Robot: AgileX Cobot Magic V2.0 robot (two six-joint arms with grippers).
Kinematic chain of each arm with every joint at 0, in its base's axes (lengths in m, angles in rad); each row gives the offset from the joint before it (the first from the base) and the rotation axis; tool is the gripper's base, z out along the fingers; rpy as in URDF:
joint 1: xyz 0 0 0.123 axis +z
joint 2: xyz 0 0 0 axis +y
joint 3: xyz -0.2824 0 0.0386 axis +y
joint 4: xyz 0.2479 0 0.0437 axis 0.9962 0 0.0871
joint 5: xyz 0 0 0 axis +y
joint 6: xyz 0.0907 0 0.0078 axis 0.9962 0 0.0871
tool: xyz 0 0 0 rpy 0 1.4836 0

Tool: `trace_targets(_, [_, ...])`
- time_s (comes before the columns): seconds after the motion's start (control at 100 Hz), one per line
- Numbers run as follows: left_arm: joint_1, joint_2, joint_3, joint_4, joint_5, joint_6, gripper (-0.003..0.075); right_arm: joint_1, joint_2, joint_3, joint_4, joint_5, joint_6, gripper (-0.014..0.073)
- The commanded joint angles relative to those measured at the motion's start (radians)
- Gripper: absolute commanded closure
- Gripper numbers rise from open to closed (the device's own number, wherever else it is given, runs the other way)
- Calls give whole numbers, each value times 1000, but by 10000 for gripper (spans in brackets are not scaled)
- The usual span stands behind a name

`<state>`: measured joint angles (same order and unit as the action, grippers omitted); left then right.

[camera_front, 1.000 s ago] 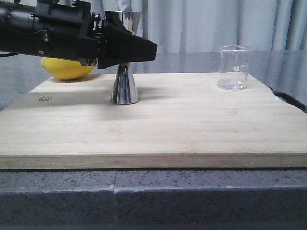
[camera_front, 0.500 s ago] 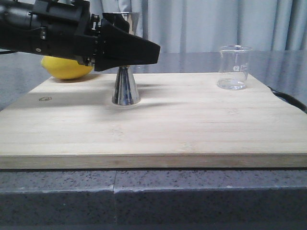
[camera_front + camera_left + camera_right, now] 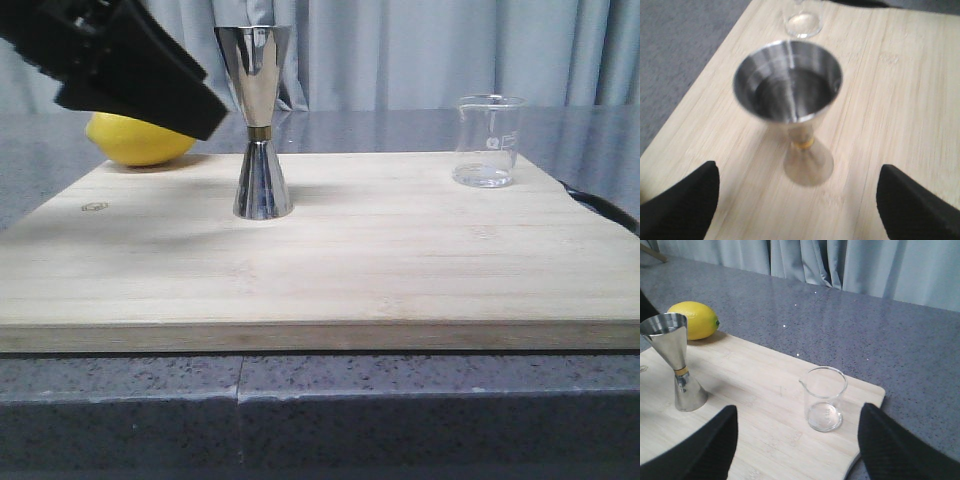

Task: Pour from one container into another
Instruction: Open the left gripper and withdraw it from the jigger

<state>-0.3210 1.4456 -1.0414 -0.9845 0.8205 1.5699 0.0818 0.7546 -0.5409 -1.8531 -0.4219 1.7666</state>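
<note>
Steel gleams on the tall hourglass-shaped double jigger (image 3: 262, 122), which stands upright on the pale bamboo cutting board (image 3: 320, 270) toward its left rear. The small clear glass beaker (image 3: 488, 140) sits well apart from it near the board's right rear corner, looking nearly empty. A yellow lemon (image 3: 140, 140) rests on the board's left rear corner.

The left gripper (image 3: 797, 200) has its fingers spread wide and empty, hovering up and to the left of the jigger. The right gripper (image 3: 797, 440) is partly open and holds nothing, with the beaker between and beyond its fingers.

To my eye, the right arm should close on the beaker's mid-wall, squarely, below the flared rim, keeping the pour lip turned toward the jigger. It should lift gently, then tilt slowly over the jigger's narrow mouth, since the top-heavy jigger looks easy to knock over.
</note>
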Motion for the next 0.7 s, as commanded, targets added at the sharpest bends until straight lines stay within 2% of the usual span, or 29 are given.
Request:
trace_targets(0.0, [-8, -99, -31, 154, -41, -257, 132, -5, -8, -26, 9, 59, 35, 134])
trace_targets(0.13, [-8, -215, -31, 453, -23, -646, 132, -5, -8, -26, 9, 88, 115, 134])
trace_targets(0.27, [-8, -344, -31, 681, -2, -954, 134, -5, -8, -26, 9, 106, 200, 134])
trace_targets(0.41, [-8, -465, -31, 773, 20, -1130, 146, -5, -12, -26, 9, 147, 287, 134])
trace_targets(0.55, [-8, -554, -28, 789, 35, -1249, 185, -5, -34, -26, 13, 201, 393, 134])
trace_targets(0.69, [-8, -623, 4, 798, 30, -1329, 205, -5, -102, -26, 13, 222, 441, 134])
